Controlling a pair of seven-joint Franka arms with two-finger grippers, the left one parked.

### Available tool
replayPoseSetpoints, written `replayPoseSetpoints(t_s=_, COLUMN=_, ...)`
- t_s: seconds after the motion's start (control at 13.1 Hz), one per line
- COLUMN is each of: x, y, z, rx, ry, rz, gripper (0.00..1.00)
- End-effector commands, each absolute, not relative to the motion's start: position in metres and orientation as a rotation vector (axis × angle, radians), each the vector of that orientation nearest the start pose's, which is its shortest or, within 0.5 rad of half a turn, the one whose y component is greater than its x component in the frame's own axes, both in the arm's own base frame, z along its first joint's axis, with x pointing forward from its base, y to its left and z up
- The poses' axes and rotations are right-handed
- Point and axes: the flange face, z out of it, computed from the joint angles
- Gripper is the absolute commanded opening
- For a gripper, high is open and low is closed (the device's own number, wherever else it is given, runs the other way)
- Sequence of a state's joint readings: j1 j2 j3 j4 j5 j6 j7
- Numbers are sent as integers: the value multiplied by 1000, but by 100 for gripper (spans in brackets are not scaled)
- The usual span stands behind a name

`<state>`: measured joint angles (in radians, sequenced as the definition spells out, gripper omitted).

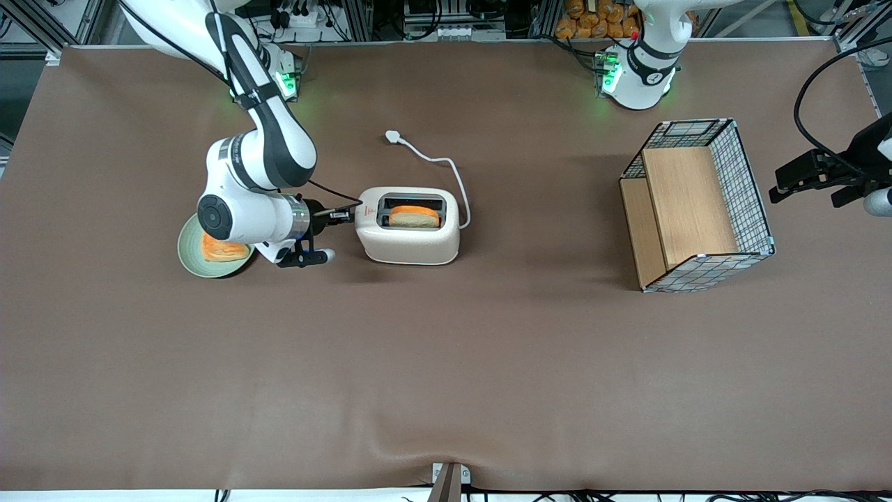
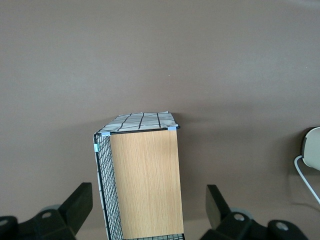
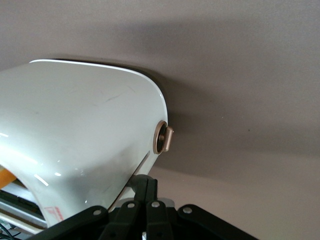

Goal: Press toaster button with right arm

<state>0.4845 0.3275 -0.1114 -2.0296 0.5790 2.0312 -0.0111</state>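
Closely pressed together, gripper [image 1: 343, 215] fingers touching toaster [image 1: 409, 226] end

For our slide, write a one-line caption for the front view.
Right arm's hand at the narrow end of a toaster holding bread, plate beside it, basket toward the parked arm's end.

Toaster [image 1: 411, 240]: cream-white, rounded, upright on the tabletop [image 1: 446, 362], a slice of bread in its slot. Toaster button [image 3: 165, 138]: small round knob on the narrow end face toward the working arm's end. Right arm [image 1: 268, 150] reaches steeply downward; gripper [image 1: 343, 215] sits right at that end face, jaws together.
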Motion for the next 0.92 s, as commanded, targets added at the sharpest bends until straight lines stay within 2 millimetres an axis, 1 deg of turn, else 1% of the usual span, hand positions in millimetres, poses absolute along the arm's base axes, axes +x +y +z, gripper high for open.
replayPoseSetpoints(t_s=0.0, x=503, y=229, z=243, rx=-2689, ry=-53, rz=532, gripper=0)
replayPoseSetpoints(t_s=0.31, x=500, y=228, z=233, rx=-2678, ry=-50, rz=535, gripper=0)
replayPoseSetpoints(t_s=0.61, x=498, y=222, z=212, rx=-2613, ry=-52, rz=547, gripper=0)
replayPoseSetpoints(t_s=0.84, x=498, y=215, z=203, rx=-2595, ry=-47, rz=553, gripper=0)
